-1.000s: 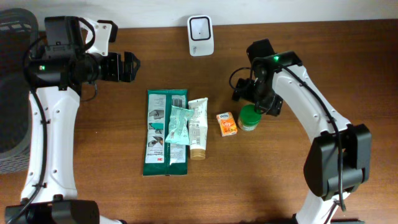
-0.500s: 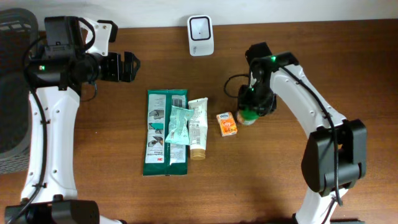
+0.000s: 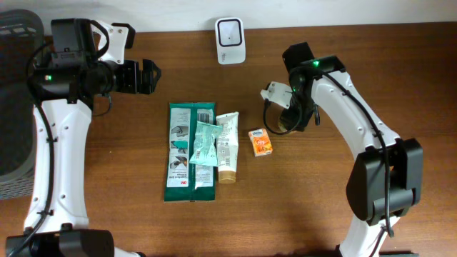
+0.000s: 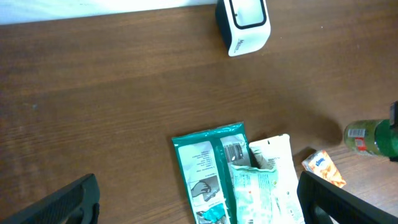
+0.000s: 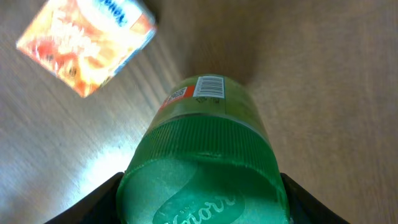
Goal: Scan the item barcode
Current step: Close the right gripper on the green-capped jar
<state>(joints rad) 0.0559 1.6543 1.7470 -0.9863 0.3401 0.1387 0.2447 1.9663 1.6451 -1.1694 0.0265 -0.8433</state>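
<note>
A green jar (image 5: 202, 130) with a ribbed green lid fills the right wrist view, and a barcode (image 5: 208, 87) shows on its label. My right gripper (image 5: 202, 202) is shut on the lid, a dark finger on each side. Seen from overhead, this gripper (image 3: 283, 121) hangs right of the orange packet (image 3: 260, 141) and mostly hides the jar. The left wrist view shows the jar (image 4: 365, 137) at the right edge. The white scanner (image 3: 230, 41) stands at the table's back edge. My left gripper (image 3: 148, 76) is open at the far left, holding nothing.
A green wipes pack (image 3: 187, 150), a small teal sachet (image 3: 205, 145) and a white tube (image 3: 227, 146) lie together mid-table, left of the orange packet. A dark bin (image 3: 16, 107) stands beyond the table's left edge.
My right gripper has closed round the green jar's lid, and its wrist has turned. The left arm has not moved.
</note>
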